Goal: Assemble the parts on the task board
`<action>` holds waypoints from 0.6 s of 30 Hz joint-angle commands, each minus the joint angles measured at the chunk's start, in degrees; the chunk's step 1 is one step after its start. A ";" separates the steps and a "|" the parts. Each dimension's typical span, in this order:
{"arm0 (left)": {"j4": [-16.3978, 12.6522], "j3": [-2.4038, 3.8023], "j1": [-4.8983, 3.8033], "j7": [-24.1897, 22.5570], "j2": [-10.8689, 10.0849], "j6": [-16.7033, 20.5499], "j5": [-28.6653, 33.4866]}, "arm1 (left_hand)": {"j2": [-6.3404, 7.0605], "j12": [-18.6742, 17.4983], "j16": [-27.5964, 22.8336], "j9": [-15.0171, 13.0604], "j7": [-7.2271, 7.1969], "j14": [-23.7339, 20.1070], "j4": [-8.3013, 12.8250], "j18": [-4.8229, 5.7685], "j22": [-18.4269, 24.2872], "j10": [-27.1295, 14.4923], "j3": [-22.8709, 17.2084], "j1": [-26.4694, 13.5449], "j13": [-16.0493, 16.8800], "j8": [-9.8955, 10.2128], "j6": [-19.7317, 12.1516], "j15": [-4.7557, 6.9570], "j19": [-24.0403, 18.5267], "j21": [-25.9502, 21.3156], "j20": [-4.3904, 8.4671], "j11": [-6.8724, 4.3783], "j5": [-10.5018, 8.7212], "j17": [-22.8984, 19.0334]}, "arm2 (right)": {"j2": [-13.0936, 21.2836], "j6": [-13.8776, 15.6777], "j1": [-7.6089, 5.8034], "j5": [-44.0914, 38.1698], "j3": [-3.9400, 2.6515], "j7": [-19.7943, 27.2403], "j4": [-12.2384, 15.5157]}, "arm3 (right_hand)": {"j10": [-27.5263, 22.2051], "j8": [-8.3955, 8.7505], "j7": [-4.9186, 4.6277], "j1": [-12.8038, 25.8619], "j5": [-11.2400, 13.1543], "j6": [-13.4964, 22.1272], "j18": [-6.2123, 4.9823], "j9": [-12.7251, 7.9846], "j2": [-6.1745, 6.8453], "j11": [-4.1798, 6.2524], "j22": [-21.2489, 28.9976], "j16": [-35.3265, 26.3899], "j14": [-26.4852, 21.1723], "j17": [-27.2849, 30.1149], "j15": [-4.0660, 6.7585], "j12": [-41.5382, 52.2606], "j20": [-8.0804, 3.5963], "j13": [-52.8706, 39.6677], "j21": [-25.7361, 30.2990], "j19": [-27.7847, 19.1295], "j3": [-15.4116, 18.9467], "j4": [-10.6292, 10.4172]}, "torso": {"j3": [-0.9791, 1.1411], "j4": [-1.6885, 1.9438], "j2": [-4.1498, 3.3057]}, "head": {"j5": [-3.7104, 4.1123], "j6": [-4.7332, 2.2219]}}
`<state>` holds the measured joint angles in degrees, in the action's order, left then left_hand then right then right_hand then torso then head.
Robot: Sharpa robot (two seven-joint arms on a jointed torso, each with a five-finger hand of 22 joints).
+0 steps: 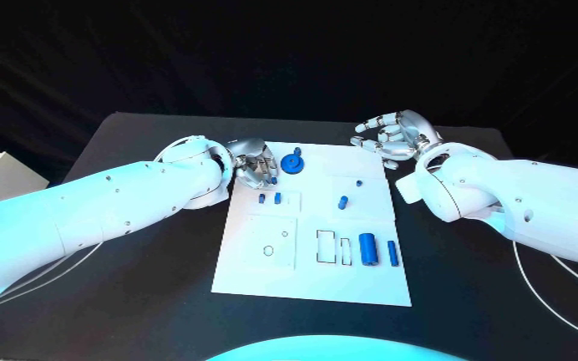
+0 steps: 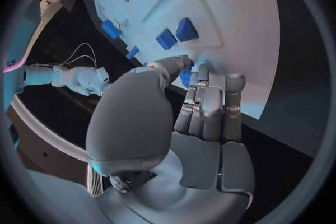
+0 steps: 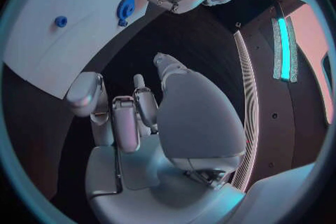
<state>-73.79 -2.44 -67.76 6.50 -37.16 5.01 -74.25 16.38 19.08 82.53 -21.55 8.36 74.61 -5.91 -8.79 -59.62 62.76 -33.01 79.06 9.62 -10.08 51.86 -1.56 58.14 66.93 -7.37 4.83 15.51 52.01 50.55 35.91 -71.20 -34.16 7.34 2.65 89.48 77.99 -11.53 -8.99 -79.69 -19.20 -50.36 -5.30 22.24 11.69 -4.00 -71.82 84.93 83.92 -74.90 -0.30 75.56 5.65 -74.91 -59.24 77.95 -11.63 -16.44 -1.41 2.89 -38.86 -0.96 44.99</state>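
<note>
Left silver hand [image 1: 254, 169] rests its closed fingers beside the round blue gear-like part [image 1: 294, 163] on the white plastic task board [image 1: 277, 269]; right silver hand [image 1: 392, 138] hovers, fingers curled, empty.

Black table [image 1: 144, 294], dark backdrop behind.

Matt white task board [image 1: 253, 269], metallic hand [image 1: 256, 169]

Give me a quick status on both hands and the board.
Left hand at the task board edge beside the round blue part, grip unclear. Right hand curled off the far corner. Nothing in the way.
</note>
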 commanded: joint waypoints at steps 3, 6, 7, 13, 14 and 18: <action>-0.19 0.03 0.00 0.13 -0.10 -1.08 0.37 | -0.01 -0.41 -0.35 0.18 -0.15 -0.49 -0.02 0.25 0.16 -0.21 0.57 -0.68 0.14 0.50 -0.75 0.11 -0.48 -0.35 -0.21 0.19 0.28 -0.16 | 0.03 -0.95 0.02 -0.77 -0.01 0.01 0.02 | -2.09 -0.44 0.01 0.32 -0.08 0.55 -0.94 0.01 0.30 -0.06 0.61 -0.58 3.27 -4.51 0.52 -2.69 0.08 1.24 1.21 -0.67 -0.27 0.08 | 0.01 0.00 0.00 | -0.02 -0.02; -0.33 0.04 0.02 0.05 -0.44 -0.62 0.52 | -0.04 -0.49 -0.33 0.30 -0.21 -0.55 -0.05 0.24 0.25 -0.29 0.82 -0.67 0.22 0.78 -1.15 0.10 -0.53 -0.48 -0.24 0.20 0.30 -0.20 | 0.03 -1.37 0.02 -1.11 -0.01 -0.28 -0.15 | -5.86 -0.74 0.18 0.05 0.10 0.69 -1.14 0.02 0.31 0.17 1.50 -1.41 3.03 -3.52 0.76 -9.20 -0.08 7.43 2.91 -0.97 -0.63 0.06 | 0.00 0.00 -0.02 | -0.07 -0.10; -0.44 0.06 0.04 -0.03 -0.75 -0.22 0.72 | -0.04 -0.49 -0.33 0.30 -0.21 -0.55 -0.05 0.24 0.25 -0.29 0.82 -0.67 0.22 0.78 -1.15 0.10 -0.53 -0.48 -0.24 0.20 0.30 -0.20 | 0.04 -1.94 0.02 -1.83 -0.01 -0.49 -0.35 | -9.80 -0.99 0.35 -0.60 0.23 0.63 -1.19 0.03 0.38 0.35 1.75 -1.92 2.95 -2.95 0.95 -17.02 -0.29 14.51 3.49 -0.86 -1.51 0.12 | 0.01 -0.01 -0.02 | -0.08 -0.09; -0.52 0.73 0.06 -1.38 -2.74 2.45 4.82 | -0.89 -0.72 -0.78 0.38 0.45 -1.52 0.48 0.00 1.03 -0.50 0.13 0.76 0.49 0.79 -0.76 0.12 -1.20 -1.19 -0.21 0.25 0.46 -2.18 | 0.38 -6.28 0.02 -10.72 -0.01 -1.74 -1.78 | -15.42 -0.99 0.47 -4.84 1.31 -1.11 -1.17 -0.38 2.44 0.70 1.60 -3.64 2.70 -0.74 1.29 -41.85 -0.76 35.88 4.23 -0.54 -10.96 0.76 | -0.01 0.02 0.11 | 0.16 -0.26; -0.47 0.95 0.05 -2.00 -3.22 2.88 6.48 | -1.25 -1.24 -2.01 0.36 0.88 -3.53 0.89 -0.36 2.57 -1.31 -0.70 1.62 0.50 0.55 0.03 -0.18 -2.91 -2.54 -0.31 0.77 0.48 -5.83 | 0.48 -7.39 0.01 -13.04 -0.01 -1.93 -2.12 | -13.12 -0.58 0.49 -4.56 2.21 -1.31 -1.09 -0.61 3.83 0.53 1.29 -3.61 2.85 -0.80 1.07 -45.67 -0.69 39.72 4.10 -0.40 -13.03 0.96 | 0.02 0.03 0.14 | 0.18 -0.28; -0.23 1.59 -0.16 -5.34 -5.16 3.64 15.24 | -2.21 -1.41 -4.90 0.22 1.51 -7.88 2.56 -1.52 6.34 -1.89 -2.94 3.72 0.77 -0.43 2.33 -0.69 -7.93 -5.66 -0.52 1.52 0.51 -13.19 | 0.93 -12.14 0.00 -22.25 -0.01 -2.57 -3.24 | -15.53 -1.06 -0.25 -5.00 3.35 -3.79 -0.95 -0.36 4.71 -0.63 0.07 -3.30 3.00 -1.17 0.30 -58.53 -0.13 50.25 2.98 -0.04 -17.31 3.29 | 0.09 -0.01 0.16 | 0.68 -0.59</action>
<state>-74.03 -0.93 -67.81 5.05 -42.07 6.65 -67.85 14.14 17.96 78.27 -21.28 9.75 67.72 -3.38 -9.72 -54.16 61.21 -35.47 82.45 10.35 -10.20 53.93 -2.18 51.31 62.02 -7.81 6.37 15.77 40.45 51.39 30.18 -71.23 -45.65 7.33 1.01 86.44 62.63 -12.41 -8.24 -84.66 -16.05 -52.91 -6.19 21.83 15.96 -4.43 -71.66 81.61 84.14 -74.95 0.32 18.17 5.45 -25.64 -56.20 77.80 -28.50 -13.35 -1.38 2.88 -38.75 -0.63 44.59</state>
